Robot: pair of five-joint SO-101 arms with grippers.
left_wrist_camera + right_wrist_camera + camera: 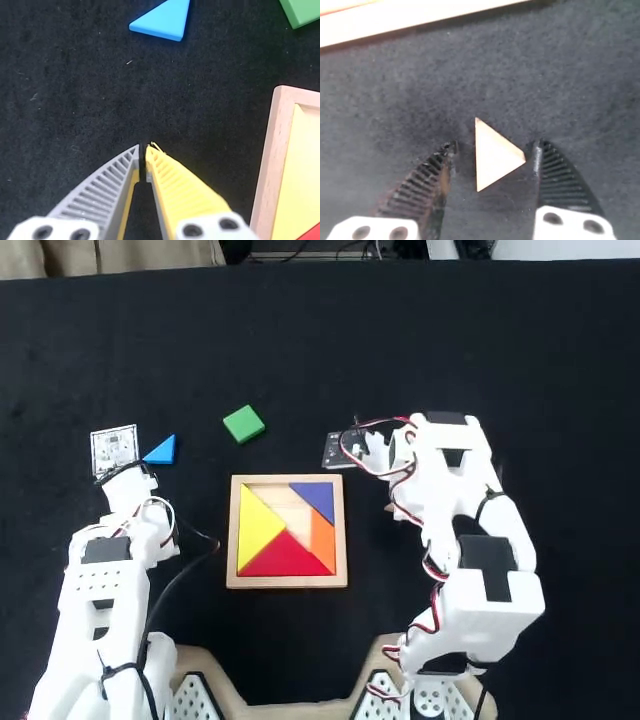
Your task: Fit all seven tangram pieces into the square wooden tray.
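The square wooden tray (287, 583) lies mid-table and holds a yellow triangle (258, 525), a red triangle (285, 558), an orange piece (322, 535) and a dark blue piece (315, 498). A light blue triangle (161, 450) and a green square (244, 424) lie on the cloth beyond the tray. My left gripper (142, 150) is shut and empty, just short of the light blue triangle (162, 20). My right gripper (495, 147) is open, low over the cloth right of the tray, its fingers either side of a small pale wooden triangle (495, 157).
Black cloth covers the table. The tray's rim (272, 150) runs beside my left gripper, and the rim (395, 20) lies a short way ahead of my right gripper. The right arm (450, 500) stands close to the tray's right side.
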